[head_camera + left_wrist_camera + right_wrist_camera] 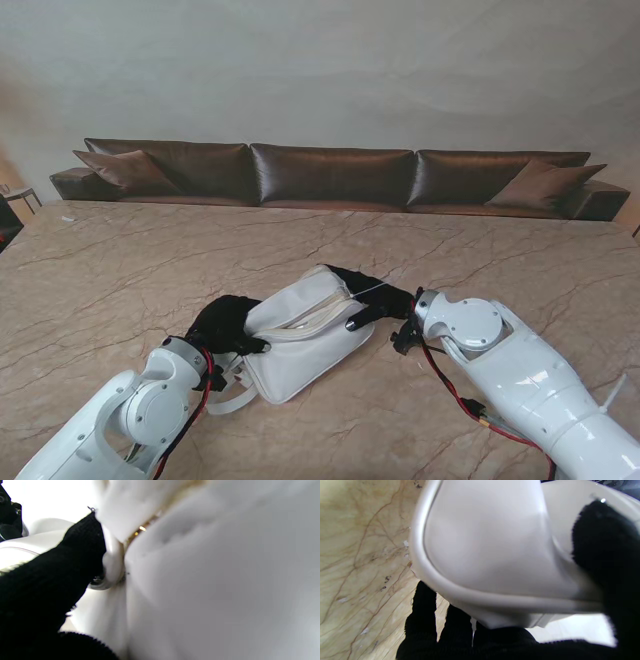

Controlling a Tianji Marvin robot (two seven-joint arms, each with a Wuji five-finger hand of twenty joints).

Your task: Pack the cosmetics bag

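Note:
A white cosmetics bag [300,340] sits on the marble table [120,270] between my two black-gloved hands. Its zipper mouth [305,318] gapes a little along the top. My left hand [225,325] grips the bag's left end. In the left wrist view a gloved finger [62,565] presses against the white bag [212,580] beside its gold zipper [142,528]. My right hand [368,296] clasps the bag's right end. The right wrist view has fingers [422,620] curled under the bag [490,545] and the thumb [602,542] lying on top. What is inside the bag is hidden.
A white strap [232,400] loops from the bag toward me near my left wrist. A brown leather sofa [330,175] with cushions runs along the table's far edge. Bare marble surrounds the bag.

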